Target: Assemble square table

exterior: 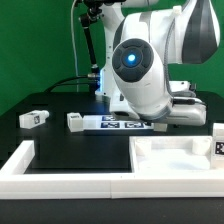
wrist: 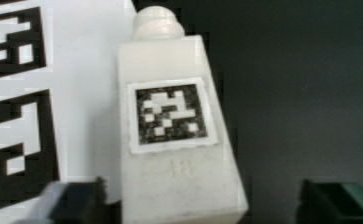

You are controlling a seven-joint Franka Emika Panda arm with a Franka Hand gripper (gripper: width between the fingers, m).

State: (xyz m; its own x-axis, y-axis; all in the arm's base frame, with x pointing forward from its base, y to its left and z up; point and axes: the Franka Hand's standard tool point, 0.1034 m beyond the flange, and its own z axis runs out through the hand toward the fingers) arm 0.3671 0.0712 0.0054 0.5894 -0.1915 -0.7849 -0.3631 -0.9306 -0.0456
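Out by the black table's (exterior: 60, 140) edge on the exterior view's left, a loose leg block (exterior: 33, 118) lies alone. Middle: the wrist view has the target leg (wrist: 169, 120) lying flat just beside the marker board (wrist: 18, 90). The gripper (wrist: 204, 205) straddles it, jaws wide, a gap showing. It looks light, stiff, smooth plastic, likely slippery, so take the flat flanks, not the rounded peg (wrist: 155, 20). Right: the square slab (exterior: 170, 150) with pocketed corners, near the front corner.

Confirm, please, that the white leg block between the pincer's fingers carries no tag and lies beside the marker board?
Not quite: the wrist view shows one black-and-white tag on the leg block. The rest holds: it lies between the fingers of the pincer, beside the marker board.
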